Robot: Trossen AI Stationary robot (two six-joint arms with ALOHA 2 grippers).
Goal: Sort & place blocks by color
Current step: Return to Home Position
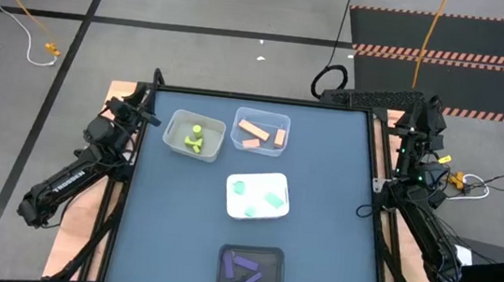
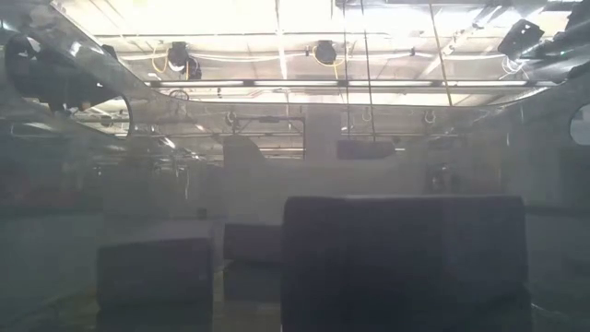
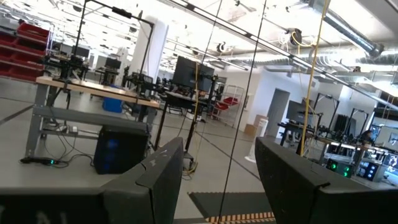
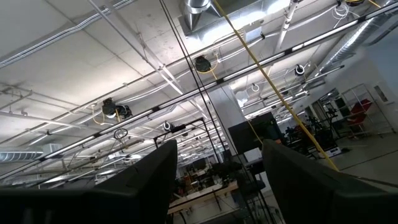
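All the blocks sit in trays on the dark worktop, one colour to each. The yellow-green blocks are in a pale tray toward the far left, with the peach-orange blocks in a clear tray just beside it. The mint-teal blocks lie in a white tray near the middle, and the purple blocks are in a dark tray at the near edge. The left arm is folded along the left side of the worktop, the right arm along the right side, both clear of the trays. The left jaws are parted and hold nothing, looking out into the room; the right jaws are likewise parted and empty, tipped up toward the ceiling
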